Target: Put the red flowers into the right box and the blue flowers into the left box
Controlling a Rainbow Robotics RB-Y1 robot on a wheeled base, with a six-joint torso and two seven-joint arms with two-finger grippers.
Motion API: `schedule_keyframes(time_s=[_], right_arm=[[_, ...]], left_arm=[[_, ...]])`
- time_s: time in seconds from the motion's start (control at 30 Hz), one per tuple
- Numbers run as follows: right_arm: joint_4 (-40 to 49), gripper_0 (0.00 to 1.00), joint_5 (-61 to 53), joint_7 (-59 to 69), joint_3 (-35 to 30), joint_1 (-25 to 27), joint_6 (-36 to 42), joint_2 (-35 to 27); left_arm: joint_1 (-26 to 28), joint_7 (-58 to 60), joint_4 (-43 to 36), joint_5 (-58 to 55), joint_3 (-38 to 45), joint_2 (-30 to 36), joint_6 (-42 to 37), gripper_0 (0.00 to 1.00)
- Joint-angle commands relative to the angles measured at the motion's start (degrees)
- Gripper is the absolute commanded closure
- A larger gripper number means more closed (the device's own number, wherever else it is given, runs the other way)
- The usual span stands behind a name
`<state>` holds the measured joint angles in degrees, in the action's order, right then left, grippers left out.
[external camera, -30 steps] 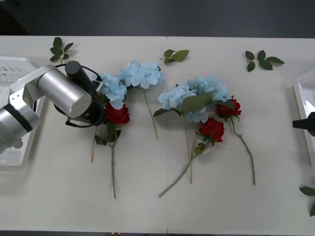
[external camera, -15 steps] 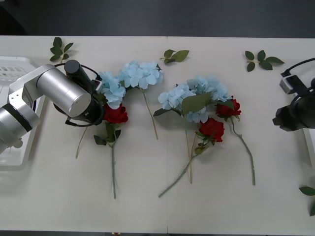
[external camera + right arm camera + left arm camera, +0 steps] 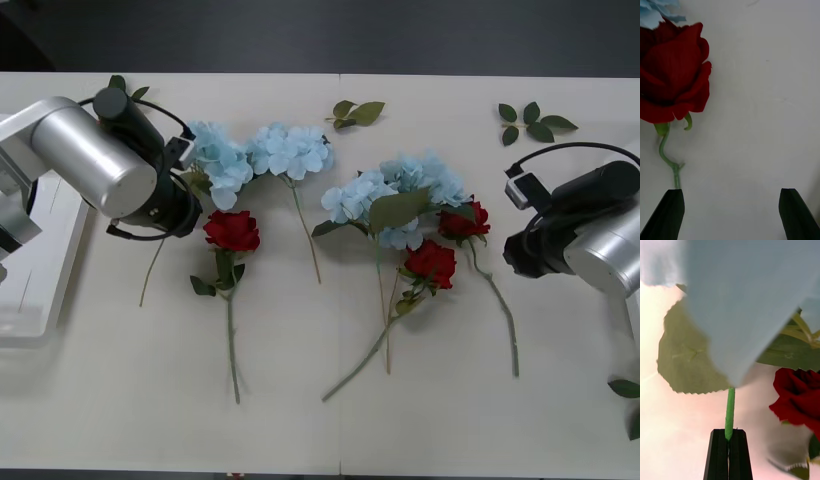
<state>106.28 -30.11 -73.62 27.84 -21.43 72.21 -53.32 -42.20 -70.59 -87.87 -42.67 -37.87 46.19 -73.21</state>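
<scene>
— Near the left side of the table [image 3: 300, 430], what is being held?

— A blue flower [image 3: 218, 160] is being held by the left gripper [image 3: 729, 437]. Its black fingers [image 3: 718, 455] are being pressed tight together on the thin green stem [image 3: 730, 413], just under the big leaf. The stem is likely being gripped there so the soft petals are not being squashed.

— Where is it being taken?

— Probably to the left box [image 3: 40, 300], which is lying at the table's left edge, beside the silver arm. The way there is looking open; the long stem [image 3: 155, 265] is being left hanging, so it could be dragged over the rim.

— Is anything close by?

— A red rose [image 3: 232, 230] is lying just beside the gripped flower, apart from it. Another blue flower [image 3: 290, 150] is lying next to it.

— And the other arm?

— The right gripper [image 3: 730, 210] is being held spread wide, with nothing in it, near a red rose [image 3: 672, 75]. The curly stem [image 3: 668, 157] is lying close to one finger [image 3: 670, 213]. Bare table is being left on the gripper's side of that rose, so room for closing in is looking good.

— Where are the rest?

— Two red roses [image 3: 432, 262] and more blue flowers [image 3: 395, 190] are lying mixed in the middle, touching.
</scene>
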Motion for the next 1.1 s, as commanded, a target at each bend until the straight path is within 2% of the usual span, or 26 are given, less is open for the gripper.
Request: schedule_keyframes(time_s=[0.03,0.23,0.33,0.5,0.63,0.9,1.1], right_arm=[[-0.46,0.27,1.72,0.67,2.04,-0.01,-2.25,0.41],[-2.22,0.27,3.66,1.11,5.73,-0.01,-6.03,1.11],[-3.36,0.27,4.18,1.2,6.26,-0.01,-6.73,2.43],[-4.86,0.27,5.06,1.11,6.26,-0.01,-6.91,4.54],[-5.82,0.27,5.41,1.02,6.35,-0.01,-7.43,5.95],[-7.67,0.27,6.47,1.2,8.02,-0.01,-9.98,7.18],[-8.29,0.27,6.47,1.11,8.19,-0.01,-10.33,7.97]], left_arm=[[0.1,-1.39,-7.05,-2.59,7.55,5.58,-4.05,1.0],[6.25,-7.02,-10.92,-6.9,22.76,7.25,-9.23,1.0],[9.59,-12.47,-10.75,-9.62,31.63,7.33,-11.52,1.0],[12.75,-20.12,-7.93,-13.84,41.39,7.95,-15.03,1.0],[13.46,-26.71,-2.57,-16.39,44.91,9.09,-15.47,1.0],[13.28,-42.0,10.7,-18.06,46.75,14.72,-15.03,1.0],[13.28,-48.42,18.43,-15.51,46.75,16.3,-10.99,1.0]])
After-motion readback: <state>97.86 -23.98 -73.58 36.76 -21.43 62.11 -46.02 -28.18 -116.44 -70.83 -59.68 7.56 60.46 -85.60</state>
